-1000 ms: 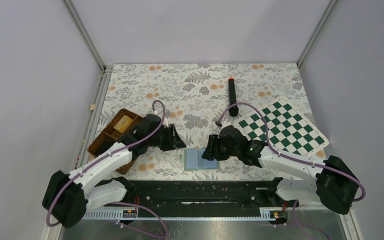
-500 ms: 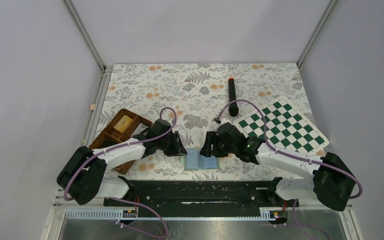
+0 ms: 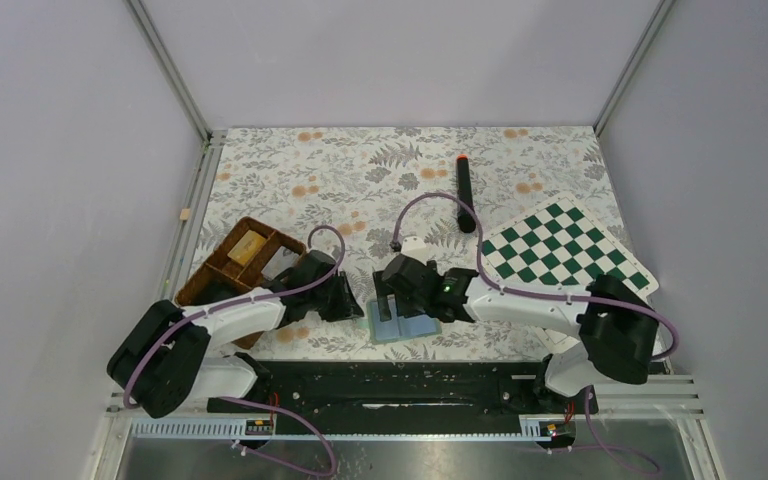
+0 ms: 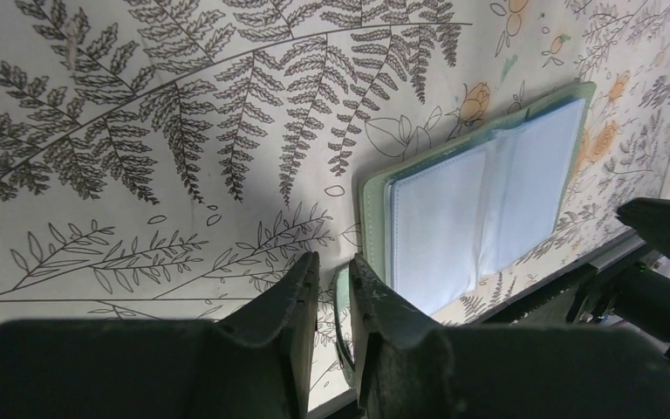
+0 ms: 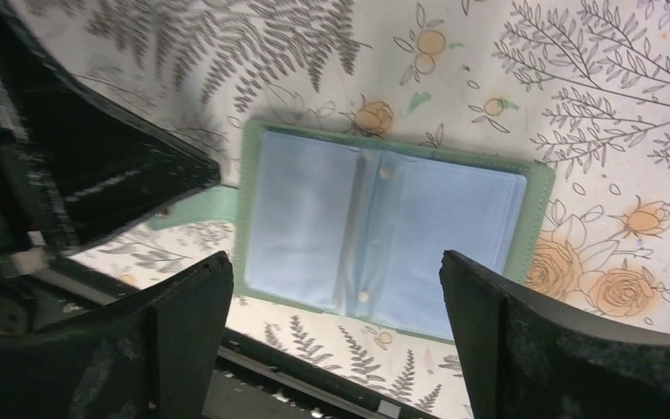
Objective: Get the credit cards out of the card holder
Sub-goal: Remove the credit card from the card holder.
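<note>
here, the card holder (image 3: 405, 328) lies open and flat on the floral surface (image 3: 360, 180), close to the near edge between the two arms, with its pale blue inner panels facing up and a sage-green rim around them (image 5: 384, 231). the left tool (image 4: 333, 262) sits at the holder's left edge with its fingers drawn narrow, not yet pinching the thin green closure tab (image 4: 340, 310) that sticks out from that side. in the right wrist view the same tab (image 5: 183, 216) runs from the holder's left edge to under the black body of the left tool. the right tool (image 5: 333, 262) hangs directly above the holder with its fingers spread wide, one on each side of the open panels, gripping nothing. in the top view it covers the holder's far part (image 3: 400, 308).

the panels look like cloudy sleeves, and i cannot tell whether the credit cards are inside them.

a brown wicker tray (image 3: 222, 272) holding a tan block (image 3: 248, 245) stands to the left of the holder, beyond the left tool (image 3: 358, 305). a green-and-white chessboard (image 3: 565, 255) lies to the holder's right and a little farther back. a black marker (image 3: 465, 198) with an orange tip lies well beyond the holder's far side.
</note>
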Action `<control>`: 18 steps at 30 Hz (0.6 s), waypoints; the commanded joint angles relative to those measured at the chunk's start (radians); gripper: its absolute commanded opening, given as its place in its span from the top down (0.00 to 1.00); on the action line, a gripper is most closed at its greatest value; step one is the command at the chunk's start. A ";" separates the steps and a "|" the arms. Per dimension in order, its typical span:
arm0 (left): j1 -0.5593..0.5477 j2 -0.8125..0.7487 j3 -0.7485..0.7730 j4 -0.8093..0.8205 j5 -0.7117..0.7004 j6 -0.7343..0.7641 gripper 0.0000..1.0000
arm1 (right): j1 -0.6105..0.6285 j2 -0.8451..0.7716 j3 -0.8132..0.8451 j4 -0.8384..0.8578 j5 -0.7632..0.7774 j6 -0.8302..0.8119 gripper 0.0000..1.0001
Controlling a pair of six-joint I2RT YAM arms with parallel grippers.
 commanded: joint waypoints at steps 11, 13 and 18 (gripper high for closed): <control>-0.002 -0.101 -0.127 0.026 -0.004 -0.021 0.80 | 0.118 0.151 0.047 0.007 0.148 0.028 0.07; -0.002 -0.115 -0.139 0.034 0.011 -0.020 0.78 | 0.128 0.166 0.057 0.007 0.163 0.029 0.06; -0.003 -0.098 -0.161 0.080 0.068 -0.022 0.75 | 0.134 0.196 0.061 0.009 0.182 0.049 0.05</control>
